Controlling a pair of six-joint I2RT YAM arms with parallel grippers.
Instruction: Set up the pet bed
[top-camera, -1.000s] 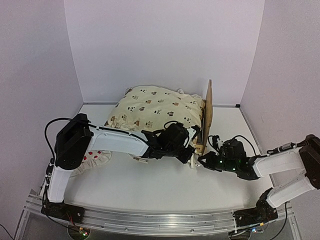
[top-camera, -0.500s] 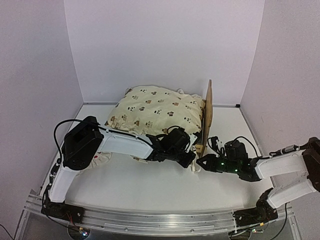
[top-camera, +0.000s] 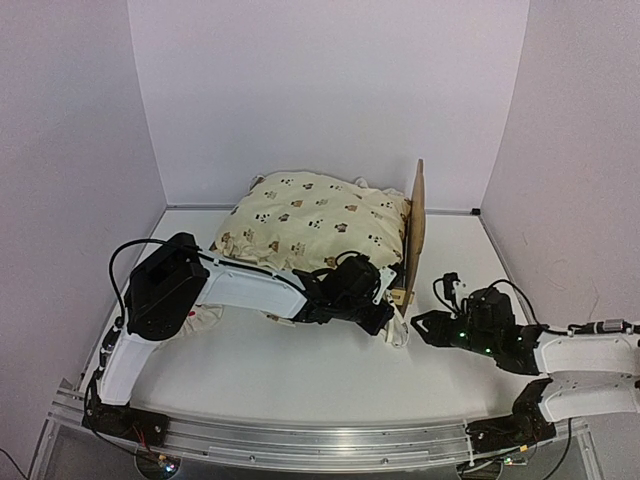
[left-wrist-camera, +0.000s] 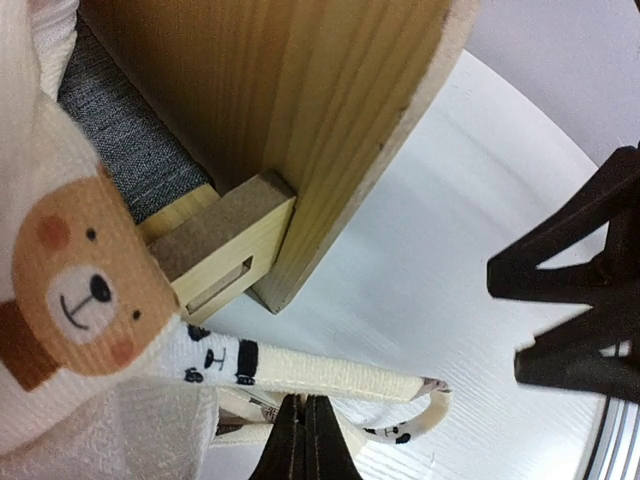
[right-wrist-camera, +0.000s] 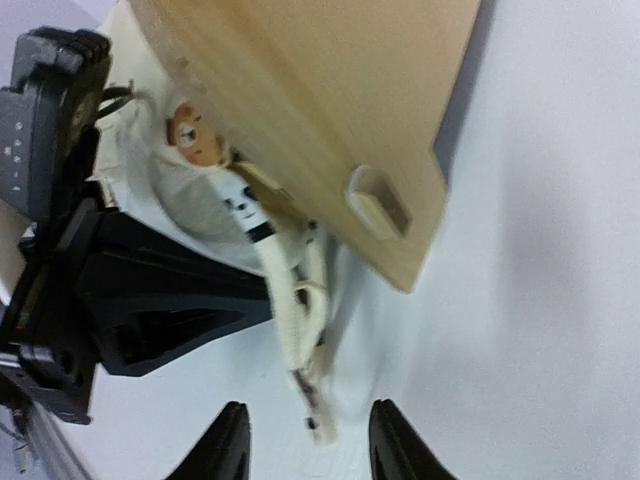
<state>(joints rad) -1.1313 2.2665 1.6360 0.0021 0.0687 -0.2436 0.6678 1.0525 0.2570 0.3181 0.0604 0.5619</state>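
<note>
the left gripper (left-wrist-camera: 304, 445) is closed, its two fingers pressed flat together with no gap showing. a cream tie (left-wrist-camera: 320, 372) printed with small pandas runs across just ahead of its tips and loops back beside them. whether the tips pinch that tie or only touch it cannot be told.

the pet bed (top-camera: 413, 225) sits just beyond this gripper. its pale wooden headboard stands upright on the worktop (top-camera: 300, 385), ahead of the fingertips and slightly to their right. the side rail's end (left-wrist-camera: 225, 240) slots into the headboard close above the tie, and a strip of the dark grey base (left-wrist-camera: 120, 130) shows behind the rail. the cream animal-print quilt (top-camera: 310, 215) is heaped over the bed, further out from the left gripper and to its left, and one bear-print corner hangs right next to the fingers.

the right gripper (right-wrist-camera: 312, 445) is open, fingers spread wide and holding nothing. it points toward the left gripper from a short way off. the loose end of the tie lies on the worktop just in front of the gap between its fingers, and the headboard's lower corner stands just past that.

a white red-dotted pillow (top-camera: 197, 320) lies far back behind the left gripper, partly under that arm.
</note>
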